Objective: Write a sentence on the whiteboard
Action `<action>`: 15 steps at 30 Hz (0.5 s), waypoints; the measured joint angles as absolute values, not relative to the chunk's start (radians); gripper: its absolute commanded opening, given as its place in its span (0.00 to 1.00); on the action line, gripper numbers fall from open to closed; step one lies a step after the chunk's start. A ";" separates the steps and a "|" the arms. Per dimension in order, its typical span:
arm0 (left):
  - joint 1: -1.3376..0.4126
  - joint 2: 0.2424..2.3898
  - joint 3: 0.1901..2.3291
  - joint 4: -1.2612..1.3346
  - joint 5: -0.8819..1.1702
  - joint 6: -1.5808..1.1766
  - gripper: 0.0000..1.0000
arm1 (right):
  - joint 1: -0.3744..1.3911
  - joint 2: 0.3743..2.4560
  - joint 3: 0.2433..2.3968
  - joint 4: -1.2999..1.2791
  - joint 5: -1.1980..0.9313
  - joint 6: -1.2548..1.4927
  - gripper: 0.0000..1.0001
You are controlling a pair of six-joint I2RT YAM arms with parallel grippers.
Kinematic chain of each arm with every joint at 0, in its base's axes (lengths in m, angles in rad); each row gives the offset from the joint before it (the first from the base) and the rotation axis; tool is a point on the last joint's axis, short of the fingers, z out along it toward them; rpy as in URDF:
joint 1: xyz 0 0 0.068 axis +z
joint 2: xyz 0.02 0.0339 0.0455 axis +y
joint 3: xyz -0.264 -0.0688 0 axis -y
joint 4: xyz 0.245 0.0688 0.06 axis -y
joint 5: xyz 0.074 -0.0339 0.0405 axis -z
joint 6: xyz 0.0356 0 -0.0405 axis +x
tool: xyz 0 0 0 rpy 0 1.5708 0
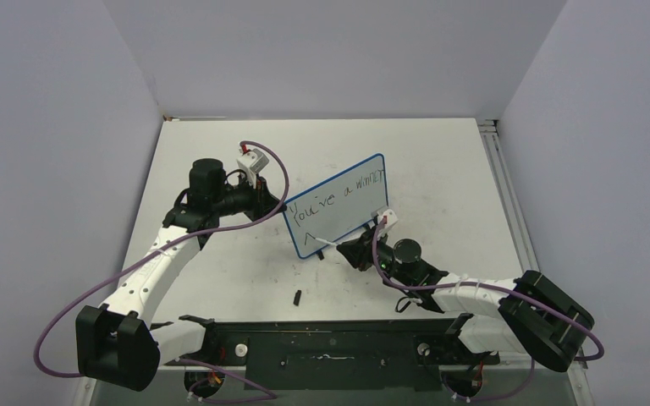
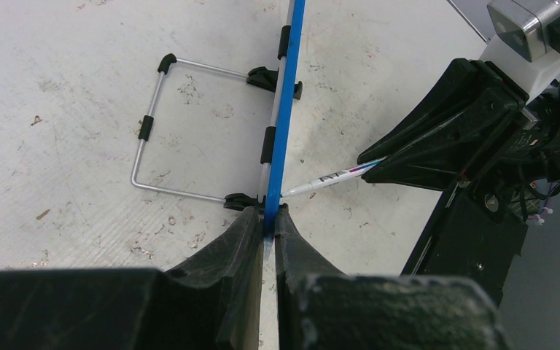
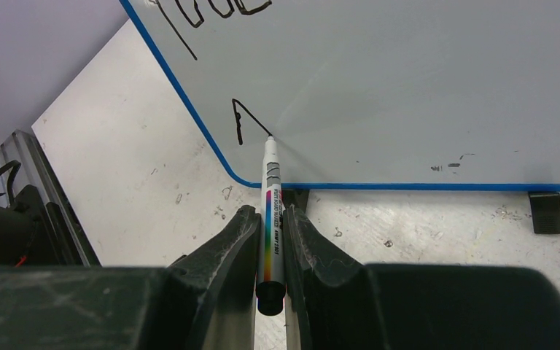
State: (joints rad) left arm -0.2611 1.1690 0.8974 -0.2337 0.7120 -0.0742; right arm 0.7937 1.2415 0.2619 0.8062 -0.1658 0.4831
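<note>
The whiteboard [image 1: 338, 203], white with a thin blue frame, stands upright on black feet mid-table. The sentence [image 1: 343, 193] reads "You've a winner" in slanting black letters; a fresh peaked stroke [image 3: 246, 120] starts a second line near the lower left corner. My left gripper [image 2: 270, 213] is shut on the board's blue edge [image 2: 286, 109]. My right gripper [image 3: 270, 219] is shut on a white marker [image 3: 271, 211] with a rainbow stripe. Its tip touches the board at the end of the stroke. The marker also shows in the top view [image 1: 326, 244].
The board's wire stand [image 2: 157, 131] rests on the table behind it. A small black cap [image 1: 297, 297] lies on the table in front of the board. The black base rail [image 1: 330, 347] runs along the near edge. Grey walls enclose the table.
</note>
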 measured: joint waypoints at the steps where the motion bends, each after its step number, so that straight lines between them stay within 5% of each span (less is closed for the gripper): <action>1: -0.261 1.169 0.897 -0.234 0.712 -0.074 0.00 | 0.794 1.242 0.260 0.806 -0.164 0.483 0.05; 15: -0.261 1.168 0.897 -0.233 0.716 -0.075 0.00 | 0.794 1.148 0.250 0.784 -0.134 0.484 0.05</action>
